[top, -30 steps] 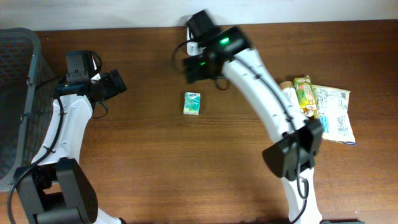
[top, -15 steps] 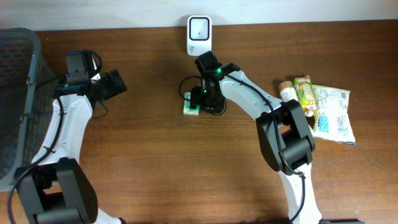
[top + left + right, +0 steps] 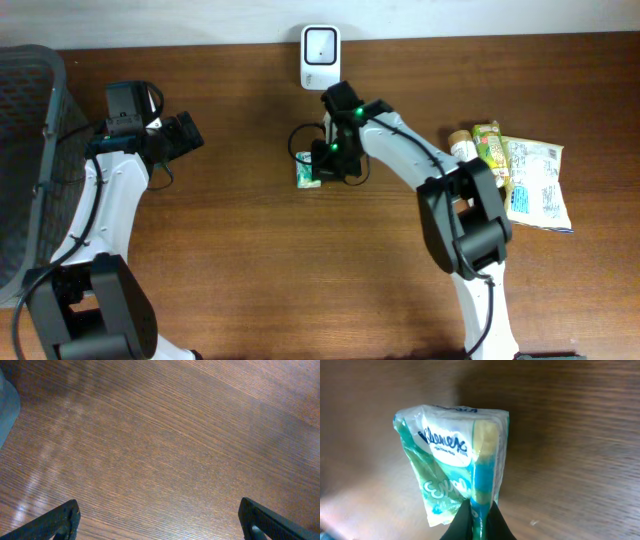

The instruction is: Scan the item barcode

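Green-and-white plastic-wrapped tissue pack (image 3: 455, 480), Kleenex print legible, fills the right wrist view. Right gripper (image 3: 479, 512): the two dark fingers (image 3: 461, 524) meet at the pack's lower edge and pinch a blue-green fold of wrapper between them. Jaws all but closed, with a hold on the pack. The wrapper is crumpled toward the pinch. Whether the pack is lifted or rests on the brown wooden table (image 3: 580, 435) cannot be told from this view.

Overhead view adds position: the pack sits mid-table. Only its left end shows from beneath the right gripper, which covers the rest.

Left wrist view shows only wood grain between the fingertips of the left gripper (image 3: 160, 520), spread wide, holding nothing. Overhead, that gripper hangs well to the left of the pack.

White box-shaped scanner (image 3: 319, 45) with a dark window stands at the table's far edge, beyond the pack and apart from it. Farther out: grey mesh basket (image 3: 30, 150) at the left edge, and a cluster of snack packets (image 3: 515, 175) at the right.
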Robot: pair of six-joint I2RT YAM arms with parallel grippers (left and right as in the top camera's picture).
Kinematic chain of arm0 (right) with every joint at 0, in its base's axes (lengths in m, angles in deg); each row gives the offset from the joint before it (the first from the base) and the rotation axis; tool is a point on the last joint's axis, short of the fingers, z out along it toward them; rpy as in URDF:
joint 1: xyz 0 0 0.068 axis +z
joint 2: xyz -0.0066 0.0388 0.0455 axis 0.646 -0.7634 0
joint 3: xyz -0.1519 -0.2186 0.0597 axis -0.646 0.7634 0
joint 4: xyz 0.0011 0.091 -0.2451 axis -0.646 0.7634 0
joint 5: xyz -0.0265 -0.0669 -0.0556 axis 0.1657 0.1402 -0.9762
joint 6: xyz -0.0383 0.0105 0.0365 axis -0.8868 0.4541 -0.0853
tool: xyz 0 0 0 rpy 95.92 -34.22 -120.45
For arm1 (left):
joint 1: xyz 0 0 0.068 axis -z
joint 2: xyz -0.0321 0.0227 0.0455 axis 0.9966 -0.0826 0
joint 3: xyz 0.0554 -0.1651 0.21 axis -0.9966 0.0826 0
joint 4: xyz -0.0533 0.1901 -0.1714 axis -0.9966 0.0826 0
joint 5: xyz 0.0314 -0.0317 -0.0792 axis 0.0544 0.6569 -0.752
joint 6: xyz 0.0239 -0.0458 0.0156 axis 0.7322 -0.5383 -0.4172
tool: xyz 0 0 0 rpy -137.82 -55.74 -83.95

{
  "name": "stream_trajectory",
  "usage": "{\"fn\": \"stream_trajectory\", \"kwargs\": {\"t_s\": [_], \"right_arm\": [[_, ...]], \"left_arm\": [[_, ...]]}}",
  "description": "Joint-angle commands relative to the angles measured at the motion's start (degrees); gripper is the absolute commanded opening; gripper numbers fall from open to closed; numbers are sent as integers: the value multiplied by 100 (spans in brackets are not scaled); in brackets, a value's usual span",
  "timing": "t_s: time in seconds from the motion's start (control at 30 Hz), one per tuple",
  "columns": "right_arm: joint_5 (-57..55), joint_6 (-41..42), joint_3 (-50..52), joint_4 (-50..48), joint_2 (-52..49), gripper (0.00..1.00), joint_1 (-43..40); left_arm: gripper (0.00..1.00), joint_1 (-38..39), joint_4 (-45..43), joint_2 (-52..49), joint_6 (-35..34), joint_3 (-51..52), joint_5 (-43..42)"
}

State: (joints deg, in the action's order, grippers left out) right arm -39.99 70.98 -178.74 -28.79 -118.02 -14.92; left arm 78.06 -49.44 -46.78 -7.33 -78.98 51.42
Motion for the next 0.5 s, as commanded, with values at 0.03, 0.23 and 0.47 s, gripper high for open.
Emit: {"fn": "stream_trajectory", "kwargs": {"t_s": [0.03, 0.23, 0.47], "right_arm": [[1744, -1088, 35, 2, 1180, 4, -678], [4015, -994, 35, -376, 2092, 4, -1860], [5565, -997, 35, -643, 2090, 4, -2433]], "left_arm": [[99, 0, -13, 94, 70, -94, 39], [99, 0, -13, 94, 70, -94, 42], [99, 0, -13, 94, 70, -94, 39]]}}
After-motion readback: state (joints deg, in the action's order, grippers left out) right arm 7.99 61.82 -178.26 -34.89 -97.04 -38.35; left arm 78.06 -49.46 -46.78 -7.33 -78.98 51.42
